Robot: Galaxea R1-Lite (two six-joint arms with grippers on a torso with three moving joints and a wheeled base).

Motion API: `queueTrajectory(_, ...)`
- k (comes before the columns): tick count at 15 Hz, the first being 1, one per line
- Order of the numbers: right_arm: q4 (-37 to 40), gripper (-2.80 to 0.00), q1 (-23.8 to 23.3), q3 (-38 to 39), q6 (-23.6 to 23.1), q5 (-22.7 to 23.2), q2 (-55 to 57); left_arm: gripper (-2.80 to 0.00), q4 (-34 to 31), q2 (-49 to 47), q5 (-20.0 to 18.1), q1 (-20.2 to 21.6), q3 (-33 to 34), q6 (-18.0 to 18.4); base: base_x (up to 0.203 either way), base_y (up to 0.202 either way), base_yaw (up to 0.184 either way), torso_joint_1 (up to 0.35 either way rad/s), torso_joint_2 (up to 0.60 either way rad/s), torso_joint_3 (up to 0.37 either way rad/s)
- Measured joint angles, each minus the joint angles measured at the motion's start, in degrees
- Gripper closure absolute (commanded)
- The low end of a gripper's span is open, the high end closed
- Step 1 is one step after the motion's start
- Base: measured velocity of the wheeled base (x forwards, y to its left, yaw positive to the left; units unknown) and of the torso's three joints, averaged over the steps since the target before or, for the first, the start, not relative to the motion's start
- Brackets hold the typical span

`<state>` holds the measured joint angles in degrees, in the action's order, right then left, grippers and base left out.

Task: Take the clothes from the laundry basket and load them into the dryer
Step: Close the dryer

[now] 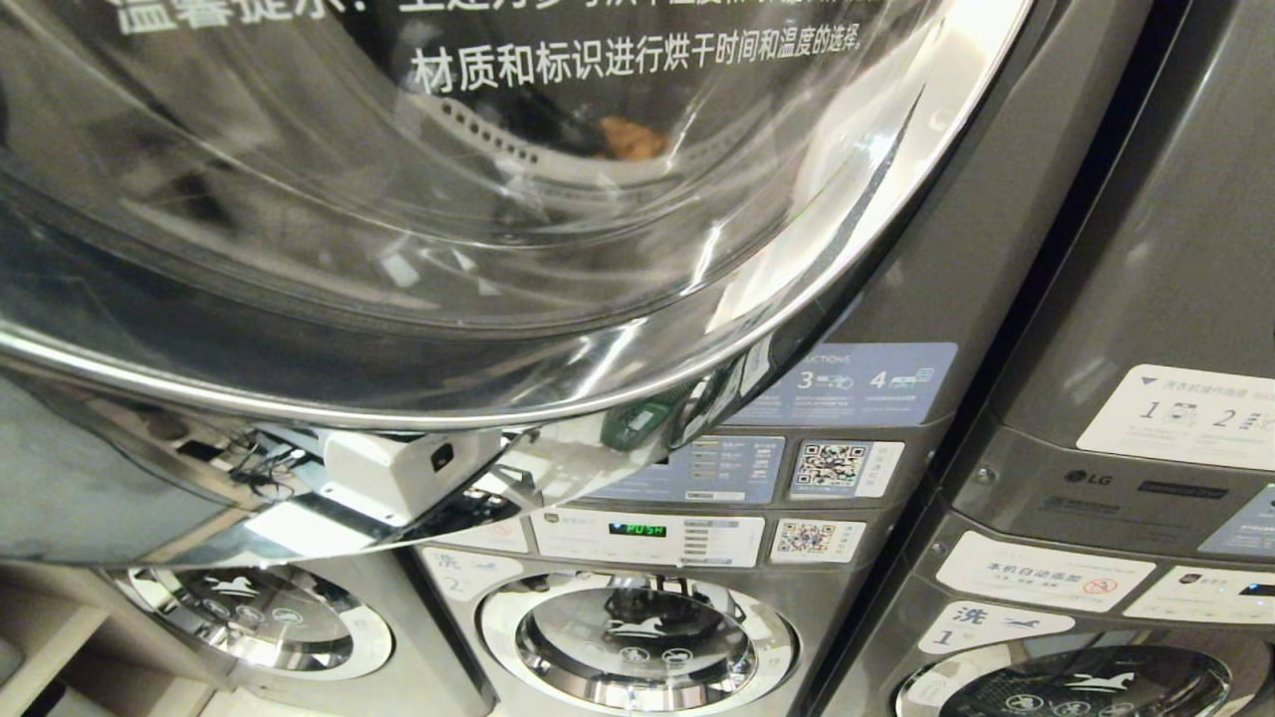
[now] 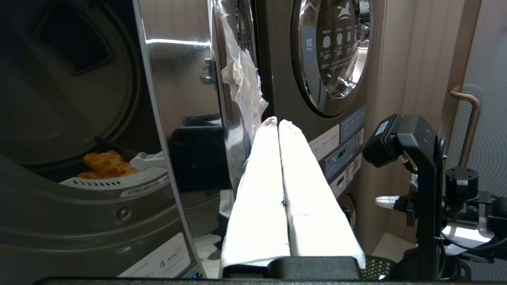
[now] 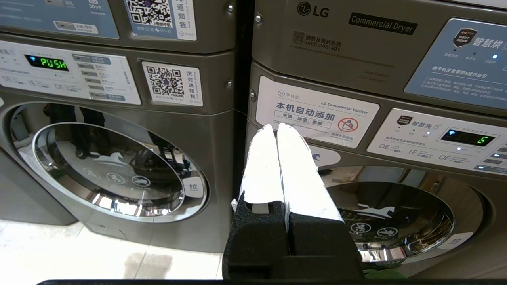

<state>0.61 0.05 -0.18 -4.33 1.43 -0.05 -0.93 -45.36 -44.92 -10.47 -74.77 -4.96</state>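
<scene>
The dryer's round glass door (image 1: 448,299) stands swung open and fills most of the head view. In the left wrist view the dark dryer drum (image 2: 59,91) is open, with an orange garment (image 2: 105,164) lying at its front lip; the same garment (image 1: 630,137) shows through the door glass. My left gripper (image 2: 277,122) is shut with nothing in it, its white-wrapped fingers level beside the door's edge, outside the drum. A green perforated corner of the laundry basket (image 2: 374,270) shows low down. My right gripper (image 3: 276,126) is shut and empty, parked facing the lower washers.
The open door's chrome edge (image 2: 222,79) carries a loose strip of clear film (image 2: 241,79) close by my left fingers. Stacked grey machines (image 1: 1126,299) stand to the right, with washer doors (image 3: 119,170) below. My right arm (image 2: 420,158) hangs nearby, in front of a wooden wall (image 2: 412,59).
</scene>
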Motion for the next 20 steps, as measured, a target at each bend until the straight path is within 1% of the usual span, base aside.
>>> queueTrajectory(1,0.00,0.00,0.00,0.00,-0.02,-0.05,0.00,0.00,0.02,-0.78,0.33,0.28,-0.14,0.92,0.000,0.000,0.000,0.000,0.00,0.000)
queueTrajectory(2,0.01,0.00,0.00,0.00,0.00,-0.17,0.00,0.00,0.08,-1.58,1.13,1.01,-0.25,2.86,0.000,0.000,0.000,0.000,0.00,0.000)
queueTrajectory(3,-0.01,0.00,0.00,0.00,-0.02,-0.27,0.00,0.00,0.06,-2.28,2.55,2.29,-0.25,5.13,0.000,0.000,0.000,0.000,0.00,0.000)
queueTrajectory(4,-0.04,0.00,0.00,0.02,-0.01,-0.35,0.00,0.00,0.03,-2.77,4.63,3.43,-0.25,6.63,0.000,0.000,0.000,0.000,0.00,0.000)
queueTrajectory(5,-0.09,0.00,0.00,0.05,-0.07,-0.38,0.00,0.00,0.00,-3.19,7.72,4.59,-0.25,7.28,0.000,0.000,0.000,0.000,0.00,0.000)
queueTrajectory(6,-0.10,0.00,0.00,0.05,-0.05,-0.39,0.00,0.00,0.00,-3.55,11.73,5.76,-0.25,7.46,0.000,0.000,0.000,0.000,0.00,0.000)
queueTrajectory(9,-0.09,0.00,0.00,0.05,-0.10,-0.27,0.00,0.00,1.01,-6.24,25.41,7.53,-0.49,7.63,0.000,0.000,0.000,0.000,0.00,0.000)
queueTrajectory(10,-0.09,0.00,0.00,0.05,-0.11,-0.27,0.00,0.00,2.48,-7.60,28.98,7.73,-0.53,7.63,0.000,0.000,0.000,0.000,0.00,0.000)
queueTrajectory(11,-0.09,0.00,0.00,0.02,-0.10,-0.27,0.00,0.00,4.38,-9.01,30.82,7.80,-0.49,7.83,0.000,0.000,0.000,0.000,0.00,0.000)
queueTrajectory(14,-0.12,0.00,0.00,0.02,0.06,-0.39,0.00,0.00,7.16,-13.17,32.42,7.83,-0.18,8.88,0.000,0.000,0.000,0.000,0.00,0.000)
queueTrajectory(17,-0.12,0.00,0.00,0.02,0.61,-0.40,0.00,0.00,8.17,-17.07,32.37,7.09,-0.28,8.76,0.000,0.000,0.000,0.000,0.00,0.000)
queueTrajectory(20,-0.15,0.00,0.02,0.00,1.27,-0.41,0.00,0.00,12.63,-21.03,32.17,6.97,-0.70,8.73,0.000,0.000,0.000,0.000,0.00,0.000)
